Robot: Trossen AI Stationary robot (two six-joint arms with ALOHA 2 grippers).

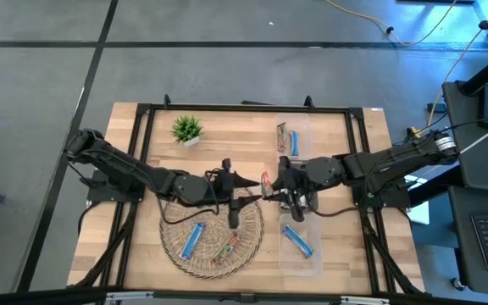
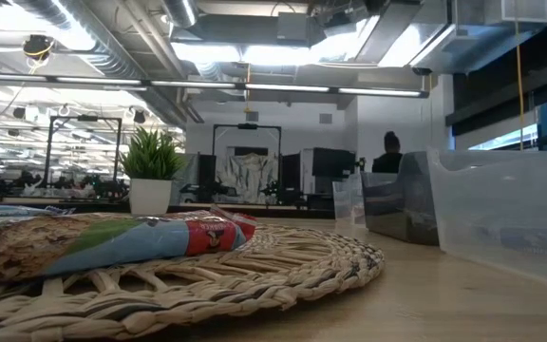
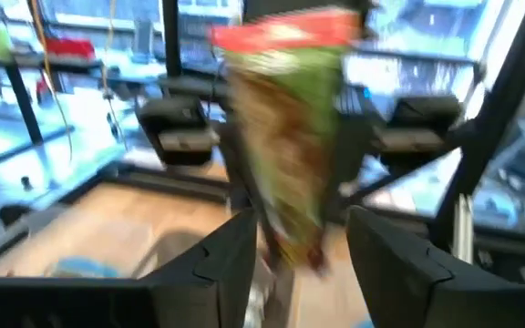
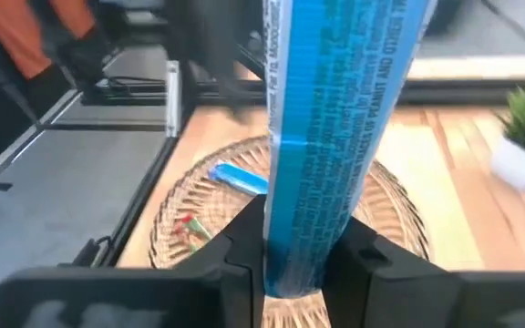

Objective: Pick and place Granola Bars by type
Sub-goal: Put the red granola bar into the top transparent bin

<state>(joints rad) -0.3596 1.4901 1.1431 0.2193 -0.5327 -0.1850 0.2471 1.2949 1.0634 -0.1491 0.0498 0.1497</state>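
My left gripper [image 1: 251, 185] hangs above the far right rim of the round wicker mat [image 1: 176, 254] and has let go of a green granola bar with a red end [image 3: 285, 137]. That red end [image 1: 266, 180] points up; my right gripper [image 1: 281, 181] is just beside it, between two clear bins, and is shut on that same bar, whose back is bright blue. A blue bar [image 1: 193, 240] and a green and red bar [image 1: 225, 250] lie flat on the mat. In the low view the green and red bar [image 2: 112, 242] shows close up; neither gripper shows there. My left gripper no longer pinches the green bar's lower end [image 3: 292, 239] between its two fingers [image 3: 231, 260]. The bar is lifted clear and sticks up ahead of the fingers, red end on top. My right gripper pinches the same bar near one end [image 4: 290, 251] between its two fingers [image 4: 235, 251]. The bar runs up past the fingertips, above the mat.
A far clear bin [image 1: 291, 135] holds a green and red bar and a blue bar; a near clear bin [image 1: 312, 263] holds a blue bar [image 1: 297, 241]. A small potted plant [image 1: 187, 130] stands at the far left of the table. A black frame [image 1: 244, 108] rims the tabletop.
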